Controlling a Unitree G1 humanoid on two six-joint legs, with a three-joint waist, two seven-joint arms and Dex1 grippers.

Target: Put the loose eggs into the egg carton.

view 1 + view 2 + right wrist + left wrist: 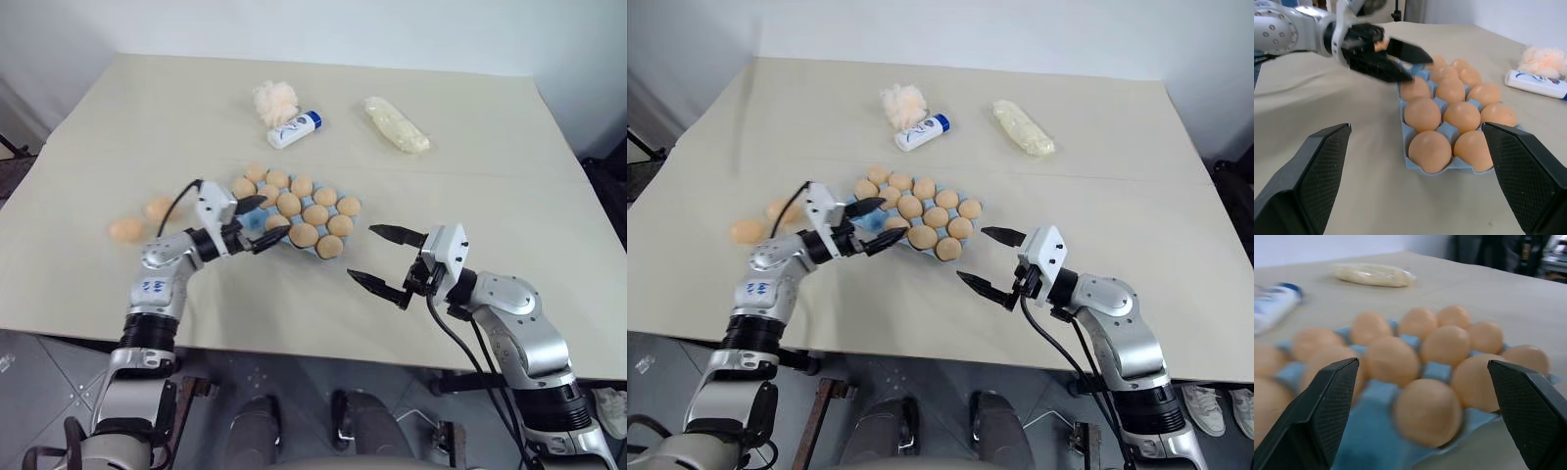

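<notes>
My left gripper hangs over the egg carton's left edge — two loose eggs lie left of it; the right gripper sits right of the carton.

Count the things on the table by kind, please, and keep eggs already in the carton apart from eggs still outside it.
egg carton: 1
eggs in cups: 13 in sight
loose eggs: 2
white-and-blue bottle: 1
pale lumpy bag: 1
fluffy peach puff: 1
Total: 19
</notes>
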